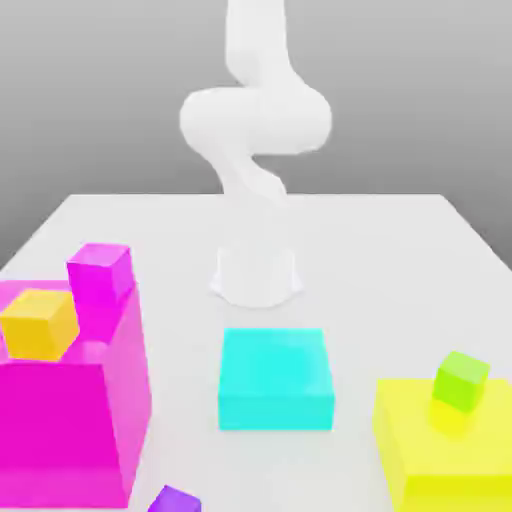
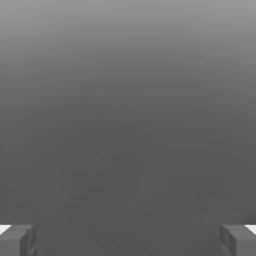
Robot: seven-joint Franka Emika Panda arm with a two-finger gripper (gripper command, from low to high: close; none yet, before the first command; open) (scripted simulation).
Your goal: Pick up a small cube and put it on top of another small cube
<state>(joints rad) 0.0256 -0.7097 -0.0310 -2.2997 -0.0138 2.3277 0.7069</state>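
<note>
Distance is the whole matter: the gripper (image 2: 128, 240) hangs with jaws spread wide and empty, while the purple cube (image 1: 175, 499) sits on the table's near edge, well apart, below the orange-yellow cube (image 1: 40, 323) atop the big magenta block (image 1: 70, 420).

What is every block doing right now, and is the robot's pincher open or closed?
Small purple cube: on the table, near the big magenta block.
Small orange-yellow cube: sitting on the big magenta block.
Small magenta-pink cube: also on that block.
Small lime-green cube: on the big yellow block.
Big cyan block: on the table, nothing on it.
Gripper: open, holding nothing.
</note>
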